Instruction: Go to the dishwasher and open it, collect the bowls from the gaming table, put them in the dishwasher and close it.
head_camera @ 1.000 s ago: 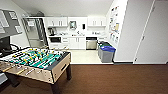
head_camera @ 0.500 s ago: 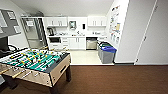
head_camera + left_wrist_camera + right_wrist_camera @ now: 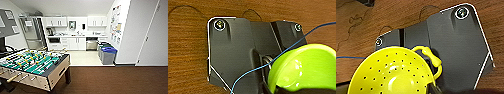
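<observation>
The dishwasher (image 3: 91, 45), a stainless-steel front under the white counter, stands at the far end of the kitchen, well ahead of me. In the left wrist view a lime green bowl (image 3: 308, 68) hangs above the brown floor, with my left gripper (image 3: 278, 89) shut on its rim. In the right wrist view a yellow bowl (image 3: 392, 75) with small holes and a loop handle is held the same way by my right gripper (image 3: 434, 88). The gaming table is in view.
A table-football table (image 3: 53, 75) with a green field and rods fills the near left. Grey bins with blue lids (image 3: 108, 53) stand by the right wall. A white door (image 3: 155, 37) is at the right. Brown floor (image 3: 112, 80) leads to the pale kitchen floor.
The whole head view has shifted slightly, so the camera has moved a little toward the kitchen. Nothing in the scene has moved.
</observation>
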Tool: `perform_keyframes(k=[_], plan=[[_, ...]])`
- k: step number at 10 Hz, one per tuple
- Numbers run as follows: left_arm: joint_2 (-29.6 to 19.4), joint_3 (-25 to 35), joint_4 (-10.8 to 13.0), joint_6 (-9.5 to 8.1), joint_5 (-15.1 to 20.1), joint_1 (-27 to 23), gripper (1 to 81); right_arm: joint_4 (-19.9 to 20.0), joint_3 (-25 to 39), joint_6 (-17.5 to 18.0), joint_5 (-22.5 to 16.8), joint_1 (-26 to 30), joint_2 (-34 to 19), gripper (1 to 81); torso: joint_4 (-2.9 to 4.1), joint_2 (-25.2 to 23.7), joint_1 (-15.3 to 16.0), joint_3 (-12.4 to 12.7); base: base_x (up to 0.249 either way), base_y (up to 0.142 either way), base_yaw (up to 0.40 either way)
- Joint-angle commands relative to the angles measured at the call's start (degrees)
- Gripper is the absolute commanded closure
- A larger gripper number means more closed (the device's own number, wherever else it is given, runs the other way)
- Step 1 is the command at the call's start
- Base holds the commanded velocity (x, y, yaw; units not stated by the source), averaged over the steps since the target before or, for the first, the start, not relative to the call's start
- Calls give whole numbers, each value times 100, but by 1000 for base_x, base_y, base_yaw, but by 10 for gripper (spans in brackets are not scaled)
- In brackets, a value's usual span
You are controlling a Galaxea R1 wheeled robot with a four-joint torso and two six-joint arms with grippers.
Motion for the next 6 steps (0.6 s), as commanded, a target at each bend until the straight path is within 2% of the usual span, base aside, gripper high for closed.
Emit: perform_keyframes(k=[1, 6], plan=[[-63, -5, -16, 21, 162, -196, 811, -94, 37, -23, -203, 229, -40, 811, 0, 0, -2, 0, 152, 0, 0], [-63, -5, -16, 21, 162, -196, 811, -94, 45, -23, -203, 246, -32, 811, 0, 0, 0, 0, 162, 0, 0]])
